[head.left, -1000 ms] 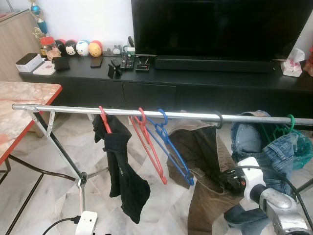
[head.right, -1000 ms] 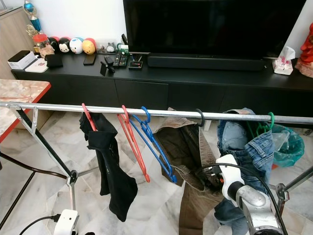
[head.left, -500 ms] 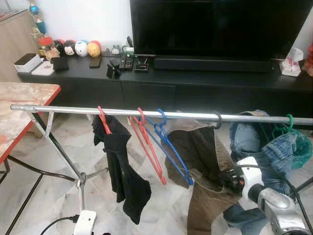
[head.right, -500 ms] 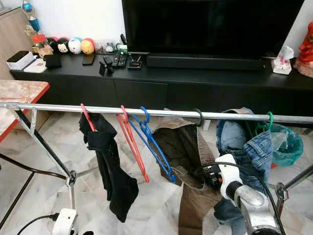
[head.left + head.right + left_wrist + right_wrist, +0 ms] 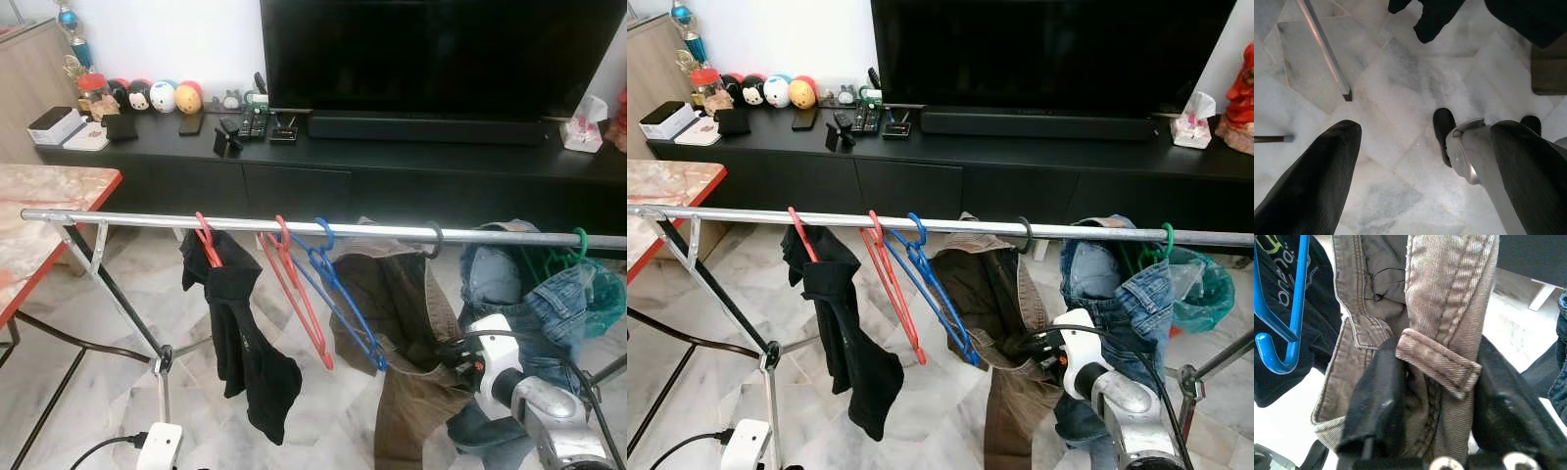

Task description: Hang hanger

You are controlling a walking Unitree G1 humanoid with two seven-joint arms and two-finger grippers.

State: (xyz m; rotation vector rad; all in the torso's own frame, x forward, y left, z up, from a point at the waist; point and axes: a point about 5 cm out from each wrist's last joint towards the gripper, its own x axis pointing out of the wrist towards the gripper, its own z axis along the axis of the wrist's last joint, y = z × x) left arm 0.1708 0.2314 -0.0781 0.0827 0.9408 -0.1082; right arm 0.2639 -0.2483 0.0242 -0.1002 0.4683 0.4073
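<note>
A metal rail (image 5: pixel 294 227) runs across in front of me. A dark hanger hook (image 5: pixel 438 238) on it carries brown trousers (image 5: pixel 392 294). My right gripper (image 5: pixel 443 354) is low at the trousers' waistband; in the right wrist view its fingers (image 5: pixel 1376 396) are shut on the waistband by a belt loop (image 5: pixel 1440 363). Left of the trousers hang an empty blue hanger (image 5: pixel 343 304), an empty red hanger (image 5: pixel 299 304) and a black garment (image 5: pixel 245 343). Jeans (image 5: pixel 549 294) hang on a green hanger (image 5: pixel 578 245) at the right. My left gripper (image 5: pixel 1425 132) is open, pointing down at the marble floor.
A black TV console (image 5: pixel 323 171) with a large TV (image 5: pixel 431 54) stands behind the rail. A red-edged marble table (image 5: pixel 39 211) is at the left. The rack's legs (image 5: pixel 127 313) are on the floor; a green bag (image 5: pixel 605 294) sits far right.
My right gripper has moved slightly left at the trousers' waistband. The black garment has swung a little; the hangers stay on the rail.
</note>
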